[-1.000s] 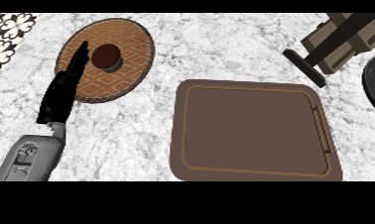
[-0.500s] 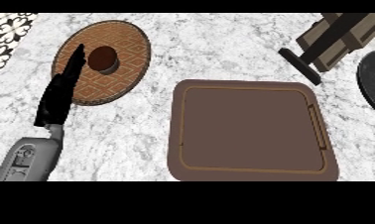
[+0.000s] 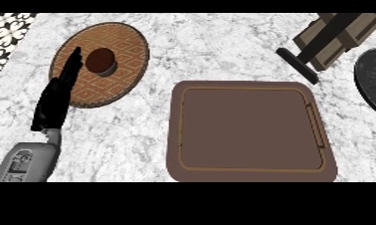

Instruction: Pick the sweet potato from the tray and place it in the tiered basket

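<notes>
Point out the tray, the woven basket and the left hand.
tray (image 3: 249,129): head view, bare floor.
woven basket (image 3: 121,45): head view, bare weave near its upper rim.
left hand (image 3: 53,105): head view, palm.

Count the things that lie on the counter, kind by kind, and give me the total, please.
Woven round basket: 1
Small dark brown item in that basket: 1
Brown tray: 1
Wooden stand: 1
Dark round thing cut off by the right edge: 1
Total: 5
</notes>
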You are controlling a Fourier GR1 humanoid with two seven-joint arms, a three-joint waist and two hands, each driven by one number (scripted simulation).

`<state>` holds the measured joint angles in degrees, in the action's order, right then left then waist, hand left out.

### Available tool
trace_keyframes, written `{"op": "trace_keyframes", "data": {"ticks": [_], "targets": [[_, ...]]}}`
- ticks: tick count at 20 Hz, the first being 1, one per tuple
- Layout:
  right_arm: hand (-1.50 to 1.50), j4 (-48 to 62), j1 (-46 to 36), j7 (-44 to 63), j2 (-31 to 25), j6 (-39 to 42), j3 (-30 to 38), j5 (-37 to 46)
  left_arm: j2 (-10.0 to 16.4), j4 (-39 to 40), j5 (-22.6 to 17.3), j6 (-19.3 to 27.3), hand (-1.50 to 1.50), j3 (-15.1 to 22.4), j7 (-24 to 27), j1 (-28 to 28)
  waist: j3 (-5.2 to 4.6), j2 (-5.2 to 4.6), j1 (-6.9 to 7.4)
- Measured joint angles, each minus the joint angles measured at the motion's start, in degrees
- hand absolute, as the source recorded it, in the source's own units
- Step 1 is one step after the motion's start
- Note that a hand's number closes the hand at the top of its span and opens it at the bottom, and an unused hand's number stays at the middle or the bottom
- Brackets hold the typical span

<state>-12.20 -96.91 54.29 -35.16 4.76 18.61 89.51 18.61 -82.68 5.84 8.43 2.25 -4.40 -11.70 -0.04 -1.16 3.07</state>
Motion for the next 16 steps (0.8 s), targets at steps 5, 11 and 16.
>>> {"op": "trace_keyframes", "data": {"ticks": [5,11,16], "targets": [[-1.5,-0.5,2.4,0.8,-0.1,-2.7,4.7,-4.7,-0.6,0.0,0.5,0.2,0.0,0.1,0.1,0.5,0.05,0.13,-0.44],[-1.5,-2.2,5.4,2.7,1.1,-6.9,8.4,-8.5,-0.3,1.3,0.2,-0.5,0.0,-1.0,1.3,0.5,0.03,0.31,-0.95],[-1.5,-5.7,6.3,2.4,1.7,-12.7,8.7,-9.1,0.0,0.5,-0.1,-1.2,0.0,-1.4,0.9,0.8,0.04,0.41,-0.97]]}}
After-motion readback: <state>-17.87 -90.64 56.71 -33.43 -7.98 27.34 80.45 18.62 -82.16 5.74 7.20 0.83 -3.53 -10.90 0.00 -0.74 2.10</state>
